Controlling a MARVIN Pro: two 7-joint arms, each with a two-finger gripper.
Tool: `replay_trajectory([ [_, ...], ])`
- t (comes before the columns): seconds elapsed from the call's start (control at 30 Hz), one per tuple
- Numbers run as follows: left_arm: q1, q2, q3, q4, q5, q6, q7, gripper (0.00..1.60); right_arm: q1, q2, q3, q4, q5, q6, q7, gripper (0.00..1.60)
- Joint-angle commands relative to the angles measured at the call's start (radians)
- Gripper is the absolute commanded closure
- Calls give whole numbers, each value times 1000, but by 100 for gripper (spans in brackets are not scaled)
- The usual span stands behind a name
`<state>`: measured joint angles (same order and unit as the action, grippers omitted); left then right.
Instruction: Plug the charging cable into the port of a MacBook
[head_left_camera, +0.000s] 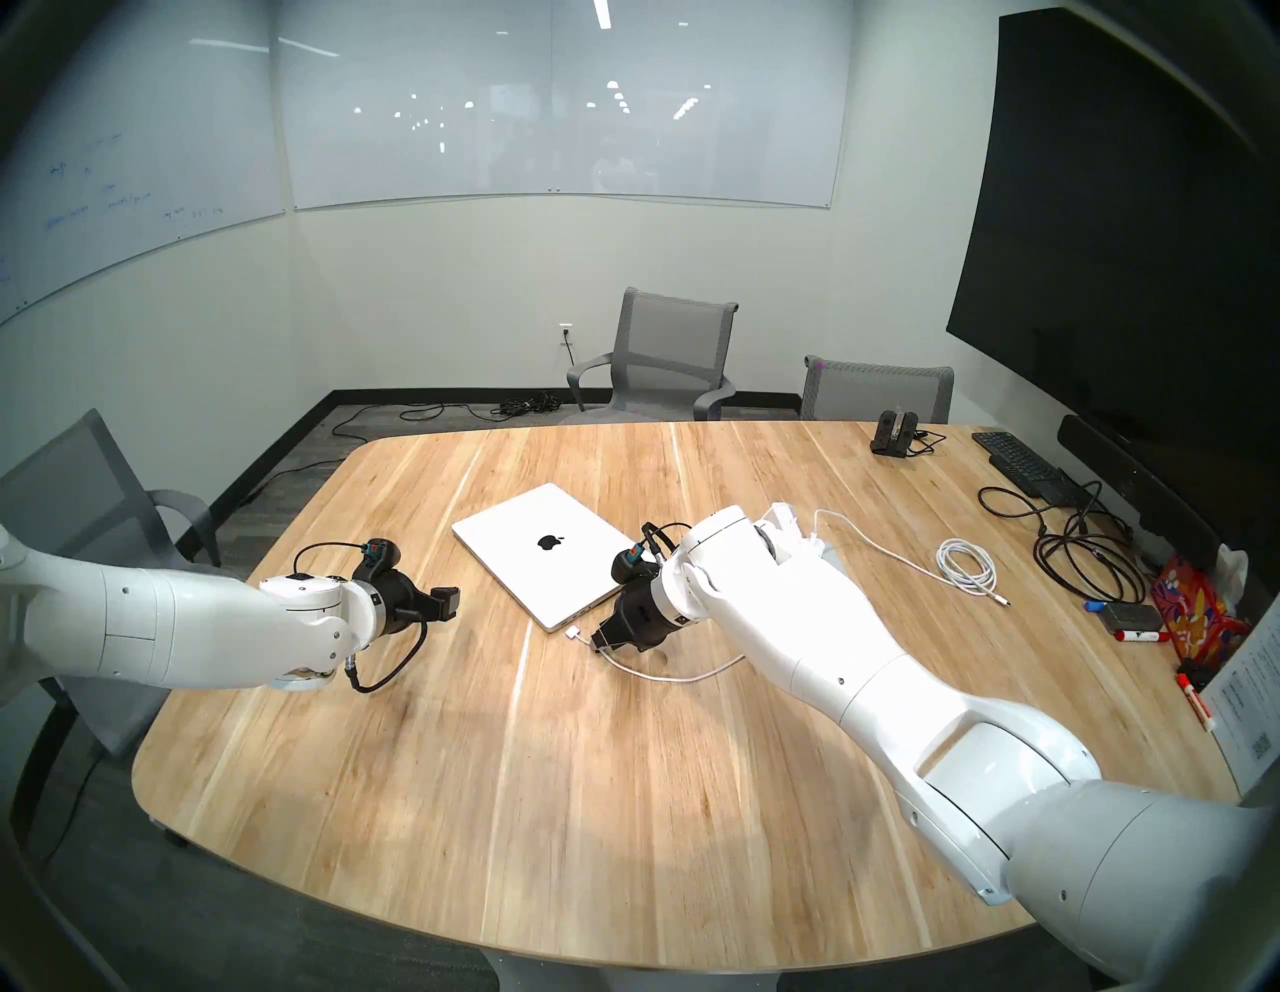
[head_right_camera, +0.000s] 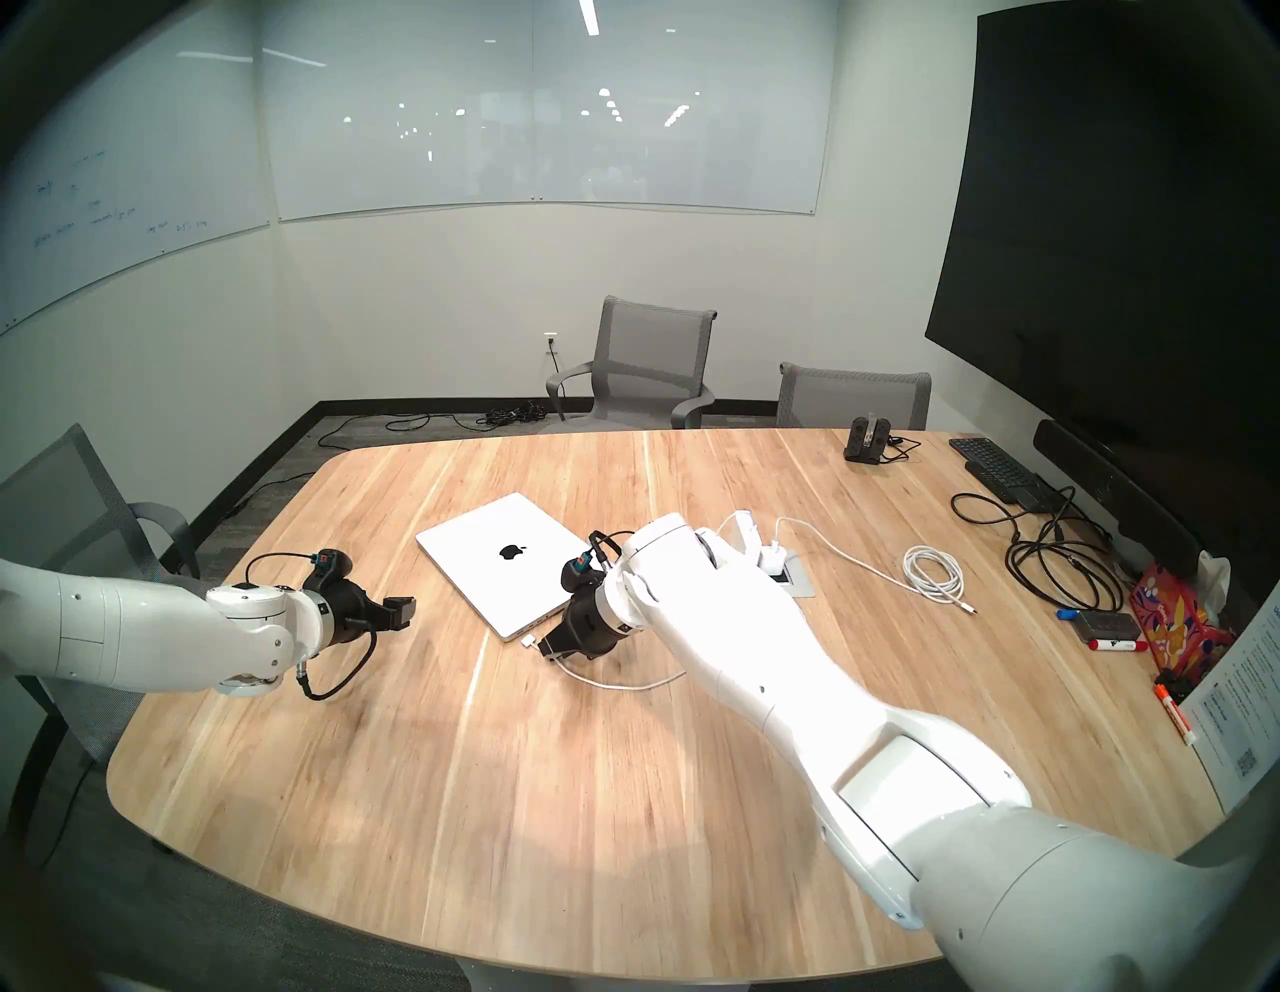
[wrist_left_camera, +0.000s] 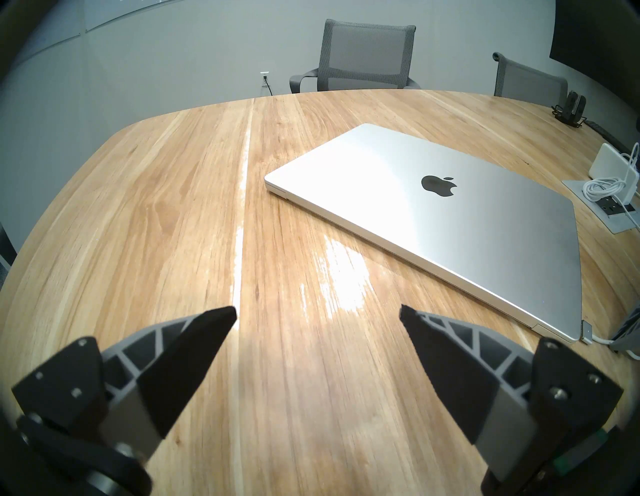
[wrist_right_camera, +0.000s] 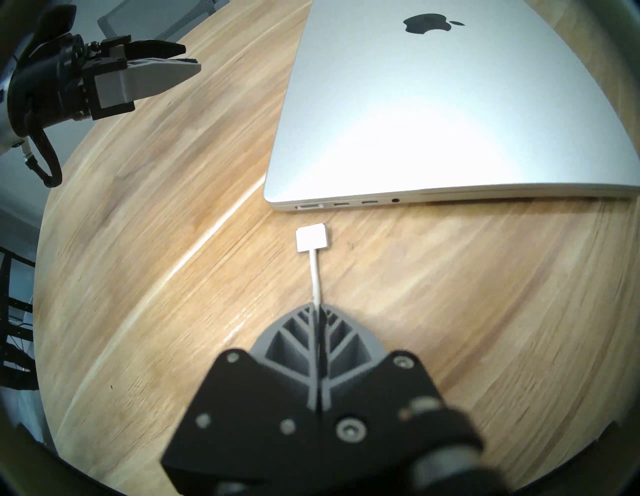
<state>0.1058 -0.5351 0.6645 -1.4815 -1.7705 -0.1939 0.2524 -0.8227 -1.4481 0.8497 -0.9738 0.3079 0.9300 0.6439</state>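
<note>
The MacBook (head_left_camera: 547, 547) is seen lying closed and flat on the wooden tabletop (head_left_camera: 554, 796), its black apple logo facing up. The charging cable (wrist_right_camera: 316, 277) is pinched between the closed fingers of the right pincer (wrist_right_camera: 317, 306), a short way behind its flat white plug (wrist_right_camera: 311, 238). The plug is held just short of the laptop's side edge, not touching it, roughly in line with the leftmost port (wrist_right_camera: 309, 206) in the right wrist view. Behind the pincer, the cord is seen looping over the tabletop (head_left_camera: 665, 675) and passing under the right arm. The white power brick (wrist_left_camera: 607, 162) is seen standing at a grey outlet plate (wrist_left_camera: 588, 211) beyond the laptop. The left pincer (wrist_left_camera: 318, 313) is held wide open and empty above bare wood, well apart from the laptop's near edge. A coiled white cable (head_left_camera: 966, 564) is seen lying further to the right.
</note>
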Motion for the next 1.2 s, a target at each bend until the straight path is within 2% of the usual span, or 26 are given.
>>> replay_trajectory([
  [0.0,-15,-2,-11,0,1,-3,0,0,50,-28,-9,25,-7,-26,10,160],
  [0.47,-15,-2,-11,0,1,-3,0,0,48,-25,-5,33,-7,-57,25,160],
  [1.17,-15,-2,-12,0,1,-3,0,0,-8,9,22,-98,-9,-8,-8,160],
])
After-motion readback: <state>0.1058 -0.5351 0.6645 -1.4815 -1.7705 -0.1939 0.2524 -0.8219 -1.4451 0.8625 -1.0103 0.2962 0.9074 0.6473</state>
